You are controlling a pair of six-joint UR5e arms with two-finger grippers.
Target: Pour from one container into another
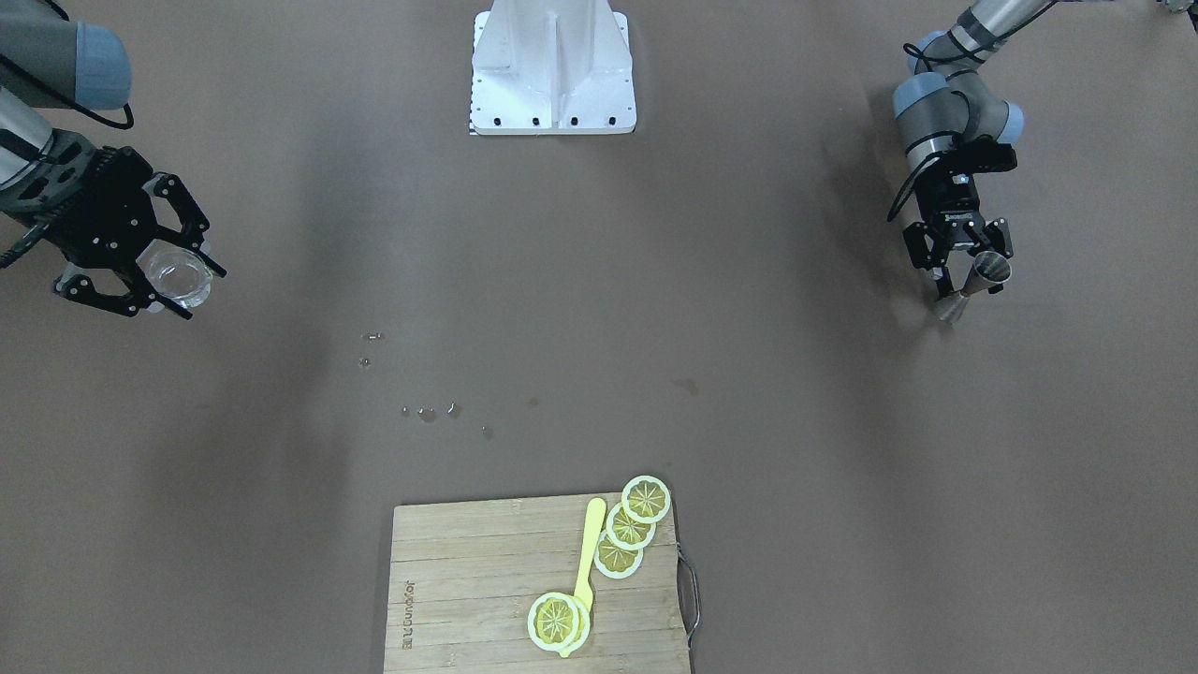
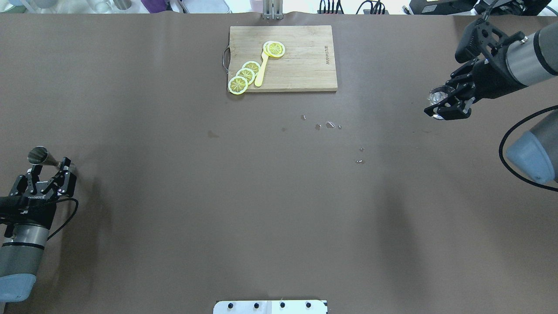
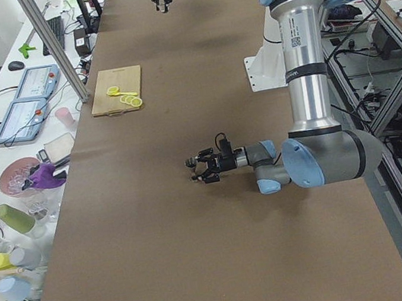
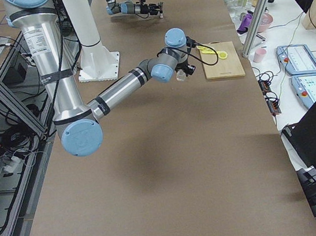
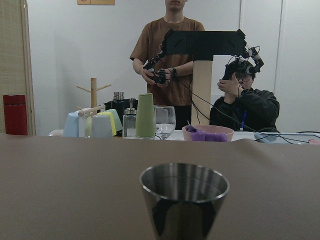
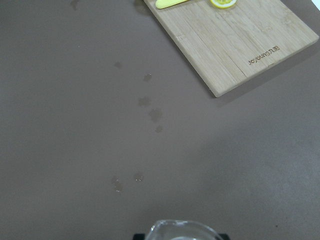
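The small clear glass [image 1: 178, 277] is gripped between the fingers of the right gripper [image 1: 192, 285], off the table [image 1: 749, 374] near its right end. The steel jigger [image 1: 975, 281] has its waist between the closing fingers of the left gripper [image 1: 969, 279], low near the left end. A wide stretch of brown tabletop, dotted with droplets [image 1: 426, 412], is seen between them, and the cutting board [image 1: 468, 580] is set at the far edge.

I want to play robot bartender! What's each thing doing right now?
Glass: gripped by the right tool, off the table; contents unclear.
Metal cup: upright between the left tool's fingers, looks empty.
Right tool: shut on the glass.
Left tool: closing around the metal cup.
Lemon slices: lying on the cutting board.
Table: spotted with wet drops.
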